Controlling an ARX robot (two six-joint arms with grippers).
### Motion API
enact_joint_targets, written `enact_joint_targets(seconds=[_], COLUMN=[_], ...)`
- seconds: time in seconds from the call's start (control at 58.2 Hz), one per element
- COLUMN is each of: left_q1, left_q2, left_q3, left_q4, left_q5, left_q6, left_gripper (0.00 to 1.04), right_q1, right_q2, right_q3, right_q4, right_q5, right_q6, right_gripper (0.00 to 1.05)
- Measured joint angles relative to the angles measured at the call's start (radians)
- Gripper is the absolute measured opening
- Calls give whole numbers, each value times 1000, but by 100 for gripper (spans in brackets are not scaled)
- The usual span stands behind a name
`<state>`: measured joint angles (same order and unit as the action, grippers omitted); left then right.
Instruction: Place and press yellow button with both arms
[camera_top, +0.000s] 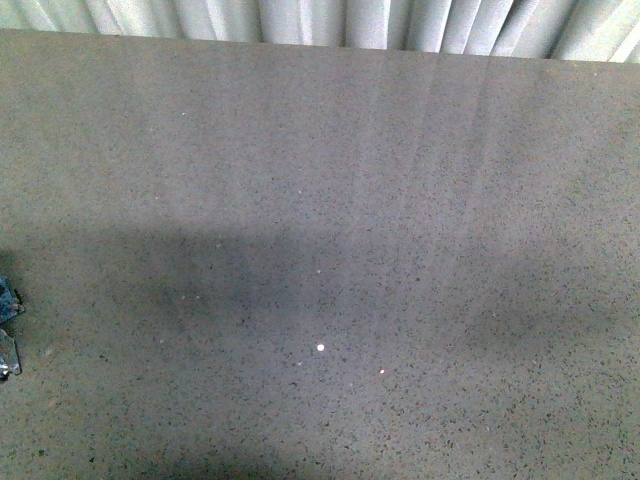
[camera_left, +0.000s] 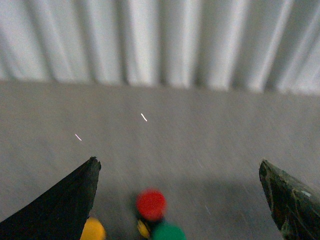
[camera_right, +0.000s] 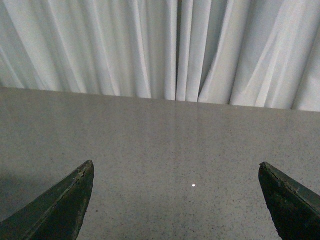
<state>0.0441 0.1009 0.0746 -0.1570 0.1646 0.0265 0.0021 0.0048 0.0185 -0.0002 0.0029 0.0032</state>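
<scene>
Yellow button (camera_left: 92, 231): ungripped; placing and pressing remain for you
Left gripper (camera_left: 177, 161): jaws spread, empty
Right gripper (camera_right: 176, 163): jaws spread, empty

Grey table (camera_top: 400, 200), finely speckled dark; white curtain (camera_right: 150, 45) in soft vertical folds; and there, blurry caps: a red button (camera_left: 151, 205), a green button (camera_left: 168, 233), the yellow button (camera_left: 92, 231).

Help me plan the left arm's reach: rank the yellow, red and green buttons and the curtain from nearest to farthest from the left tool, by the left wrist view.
1. Green button and yellow button, both just before the left tool, yellow beside one finger: too close to call.
2. Red button, just behind the green one.
3. Curtain, beyond the table's far edge.
</scene>
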Motion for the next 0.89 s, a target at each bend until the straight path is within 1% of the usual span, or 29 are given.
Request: enact_joint_targets(seconds=[0.017,0.052,0.103,0.172,0.206,0.326,0.395,0.446,0.635,0.79,0.893], left_q1=[4,18,26,45,63,117,196,254,351,392,399], left_q2=[25,143,253,402,499,716,896,1006,1162,1259,1300], left_q3=[14,56,73,90,104,134,162,175,189,195,193], left_q4=[-24,-65,-32,72,151,337,485,554,642,699,732], left_q5=[24,102,124,137,150,150,157,159,190,195,195], left_q6=[8,26,37,48,48,63,79,91,127,146,153], left_gripper=[96,96,96,96,96,96,96,96,96,96,96], right_q1=[0,0,0,0,0,0,0,0,0,0,0], right_q2=[0,0,0,0,0,0,0,0,0,0,0], right_q3=[0,0,0,0,0,0,0,0,0,0,0], right_q4=[0,0,0,0,0,0,0,0,0,0,0], right_q5=[0,-3,-3,-3,-3,-3,-3,-3,-3,-3,-3], right_q6=[0,0,0,0,0,0,0,0,0,0,0], right_gripper=[96,96,96,96,96,96,96,96,96,96,96])
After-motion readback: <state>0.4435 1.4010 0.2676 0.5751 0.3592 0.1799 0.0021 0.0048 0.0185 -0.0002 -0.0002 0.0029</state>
